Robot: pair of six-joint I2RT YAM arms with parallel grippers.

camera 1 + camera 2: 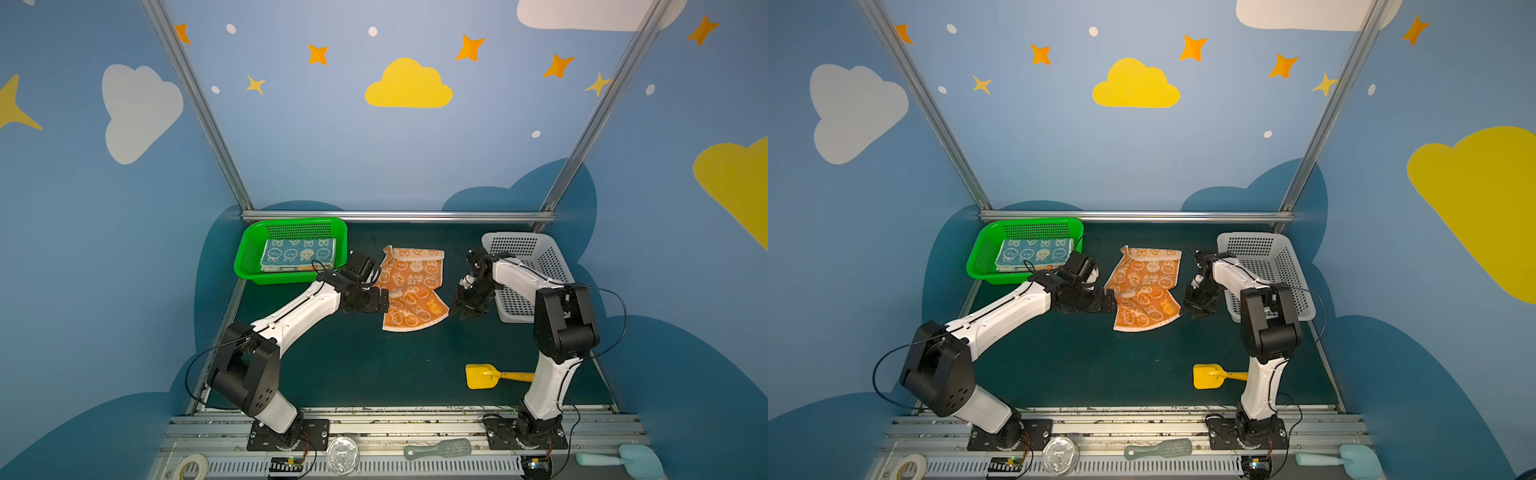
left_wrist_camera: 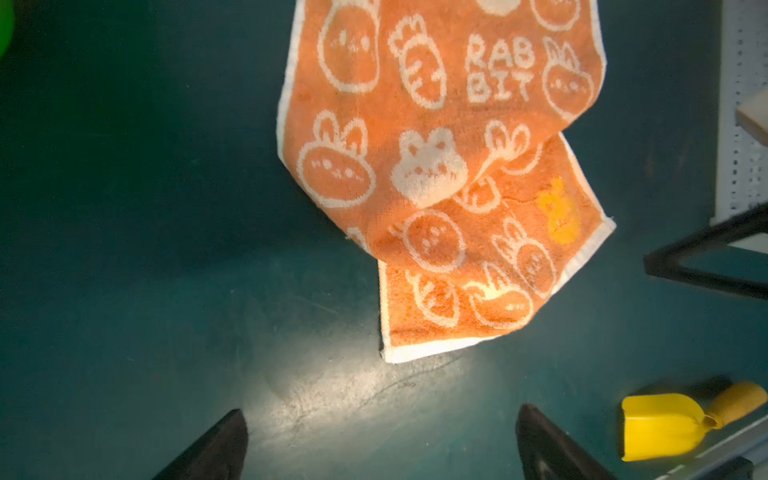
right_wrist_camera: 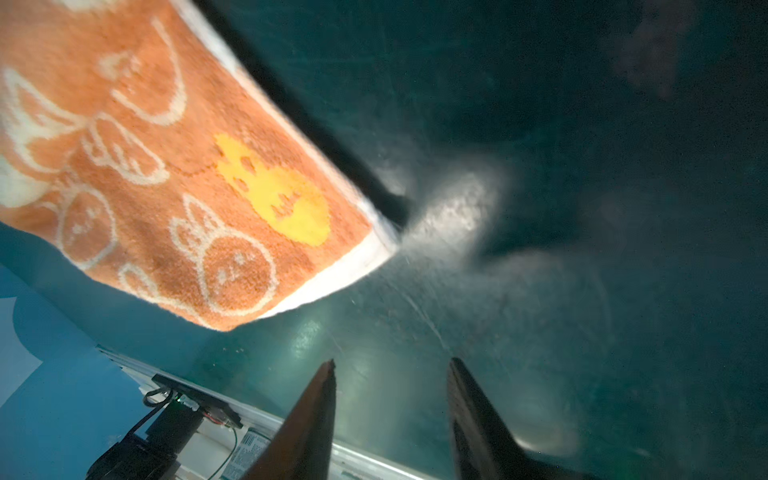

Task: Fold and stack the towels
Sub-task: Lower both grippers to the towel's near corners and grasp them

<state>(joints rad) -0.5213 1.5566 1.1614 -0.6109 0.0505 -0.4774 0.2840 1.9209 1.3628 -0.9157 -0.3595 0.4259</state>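
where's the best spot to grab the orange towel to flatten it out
Take the orange towel by its white-hemmed near corner beside the yellow rabbit. It juts clear of the rumpled fold toward the closing right gripper, so come from the right, low along the mat.

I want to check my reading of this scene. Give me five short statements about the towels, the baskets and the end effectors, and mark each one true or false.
1. The orange terry towel printed with rabbits lies on the dark green table, between the left end effector and the right end effector. True.
2. The folded blue terry towel lies in the grey basket. False: it lies in the green plastic basket.
3. The left end effector grips the orange towel. False: its jaws stand apart with nothing between them.
4. A yellow plastic shovel lies on the table near the right arm. True.
5. The orange towel lies spread flat. False: one part lies folded over another.
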